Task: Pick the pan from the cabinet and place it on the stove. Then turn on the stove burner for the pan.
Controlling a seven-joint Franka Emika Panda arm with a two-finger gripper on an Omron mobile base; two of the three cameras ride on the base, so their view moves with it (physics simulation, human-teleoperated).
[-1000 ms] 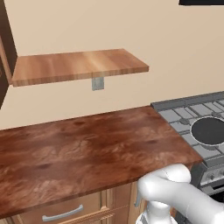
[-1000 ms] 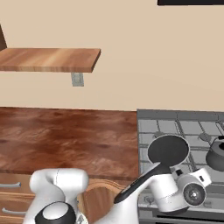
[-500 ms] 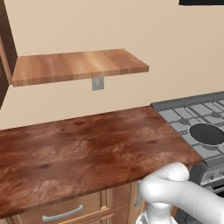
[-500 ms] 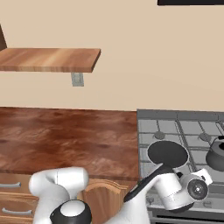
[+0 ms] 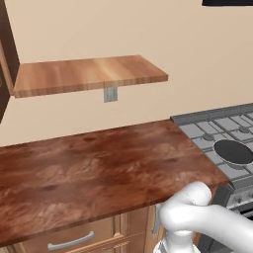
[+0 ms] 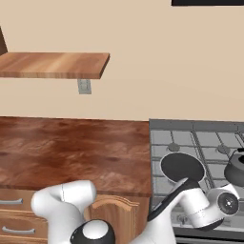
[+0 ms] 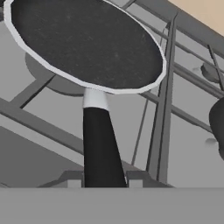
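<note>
The pan [image 6: 182, 167] is held tilted just above the front left burner of the stove [image 6: 209, 140], its dark inside up; it also shows at the right edge of the left base view [image 5: 233, 151]. In the hand view the pan [image 7: 83, 41] is seen close up over the grates [image 7: 162, 109], and its black handle [image 7: 100, 144] runs down between my fingertips. My gripper [image 7: 105, 183] is shut on the pan's handle, low over the stove's front edge. A dark sliver of the cabinet [image 5: 6, 54] shows at the far left.
A wooden wall shelf [image 5: 84, 74] hangs over the brown counter [image 5: 94, 168]. A dark kettle-like pot [image 6: 236, 167] stands on the burner right of the pan, close to it. Drawers with curved grey handles [image 5: 69, 240] sit below the counter.
The pan has sunk a little and is still tilted over the burner, with my hand dropping along with it. The base has not moved.
</note>
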